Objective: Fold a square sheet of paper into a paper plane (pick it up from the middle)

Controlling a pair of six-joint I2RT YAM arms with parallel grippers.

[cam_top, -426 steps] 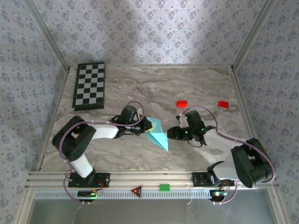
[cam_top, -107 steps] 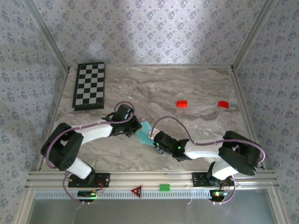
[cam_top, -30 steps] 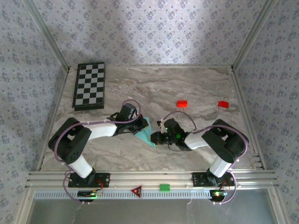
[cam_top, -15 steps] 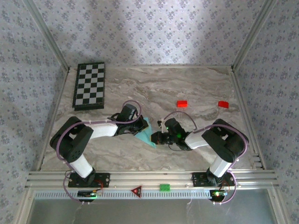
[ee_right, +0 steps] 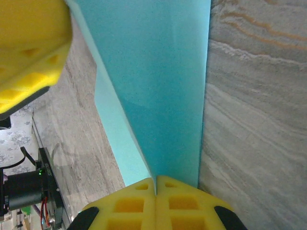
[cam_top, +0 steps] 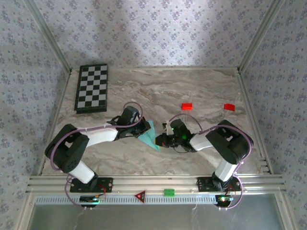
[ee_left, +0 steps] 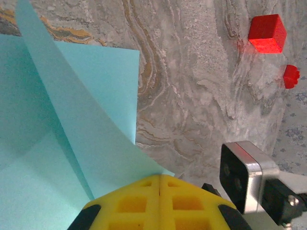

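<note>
The plane (cam_top: 150, 134) lies on the marble table (cam_top: 201, 86), a little nearer the arms than the middle, as a narrow light-cyan folded shape between the two grippers. The left gripper (cam_top: 142, 130) reaches in from the left and touches the plane's left side; the right gripper (cam_top: 159, 141) comes in low from the right and meets its near tip. In the left wrist view the left gripper (ee_left: 159, 180) has its yellow fingers (ee_left: 134, 203) pressed together, pinching a raised flap of the plane (ee_left: 72, 143) that curves up off the flat layers into the seam between them. In the right wrist view the right gripper (ee_right: 156, 182) is likewise closed tight, its fingers (ee_right: 129, 203) nipping the plane (ee_right: 158, 72) where a long fold runs straight into their tips; a yellow finger of the left gripper (ee_right: 29, 43) sits at the plane's far end. Two red blocks (cam_top: 186, 106) (cam_top: 230, 107) rest well apart from the plane, farther back on the right, and a chessboard (cam_top: 92, 87) lies at the back left.
</note>
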